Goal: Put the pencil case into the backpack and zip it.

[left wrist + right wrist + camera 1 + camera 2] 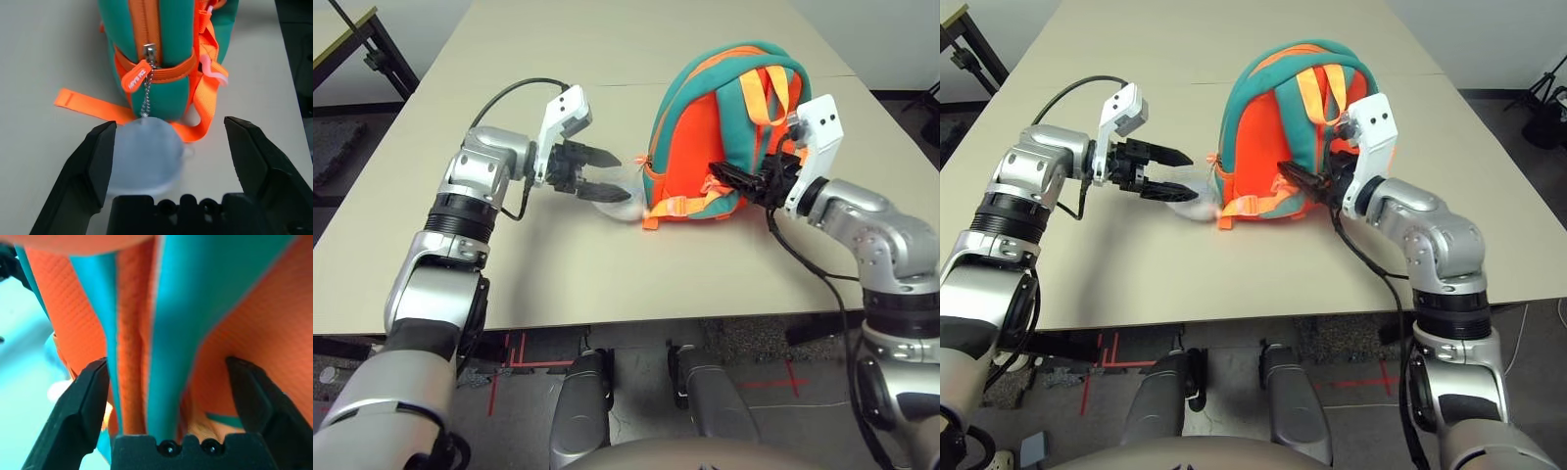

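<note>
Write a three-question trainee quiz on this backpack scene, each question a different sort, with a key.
1. True or false: the zipper on the backpack is closed.
2. Which thing hangs by a chain from the zipper pull? A) a key B) a grey-white plush charm C) a pencil
3. Fill in: the left gripper and the right gripper both have their fingers ____.

Key:
1. True; in the left wrist view the zipper runs shut up the teal side.
2. B; it lies on the table beside the backpack, between the left gripper's fingers.
3. Open; neither holds anything.
</note>
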`<state>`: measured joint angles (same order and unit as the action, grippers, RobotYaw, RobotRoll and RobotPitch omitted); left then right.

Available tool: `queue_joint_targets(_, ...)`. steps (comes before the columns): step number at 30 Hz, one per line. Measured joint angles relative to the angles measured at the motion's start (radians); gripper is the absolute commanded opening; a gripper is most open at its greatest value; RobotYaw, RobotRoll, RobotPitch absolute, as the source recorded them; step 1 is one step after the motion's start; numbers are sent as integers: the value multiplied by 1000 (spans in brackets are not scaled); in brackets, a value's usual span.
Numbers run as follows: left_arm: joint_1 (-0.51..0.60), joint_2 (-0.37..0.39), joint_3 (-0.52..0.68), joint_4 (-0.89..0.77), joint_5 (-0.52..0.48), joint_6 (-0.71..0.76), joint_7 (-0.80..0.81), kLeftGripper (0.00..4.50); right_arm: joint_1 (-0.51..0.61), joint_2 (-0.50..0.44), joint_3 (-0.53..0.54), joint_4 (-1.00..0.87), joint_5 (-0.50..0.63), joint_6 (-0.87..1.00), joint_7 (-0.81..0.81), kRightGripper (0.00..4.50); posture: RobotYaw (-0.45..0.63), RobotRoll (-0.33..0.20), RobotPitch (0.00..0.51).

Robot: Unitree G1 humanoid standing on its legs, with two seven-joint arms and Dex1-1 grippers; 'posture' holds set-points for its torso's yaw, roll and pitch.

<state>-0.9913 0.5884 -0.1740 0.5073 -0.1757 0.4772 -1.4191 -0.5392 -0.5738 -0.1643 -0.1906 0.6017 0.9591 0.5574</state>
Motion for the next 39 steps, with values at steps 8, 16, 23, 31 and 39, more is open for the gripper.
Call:
queue_joint_targets(8,48,58,24,-90,-41,77,3,4500,-1,-140,-91,0,112,124,78,4438,-142,0,152)
queue_joint_targets(16,127,101,122,-153,-117,170,56,4500,46,-202,-222,39,206,196,117,4438,-146,0,155)
queue_joint_targets(23,210,93,255,-195,-186,196,187,4500,98,-193,-274,128,140,97,49,4438,-133,0,157)
queue_joint_targets(31,305,9,413,-184,-217,72,439,4500,134,-98,-280,250,-40,-196,-89,4438,-108,0,166)
queue_joint_targets(39,371,-50,518,-140,-217,-103,666,4500,126,-25,-280,401,-144,-446,-154,4438,-89,0,179)
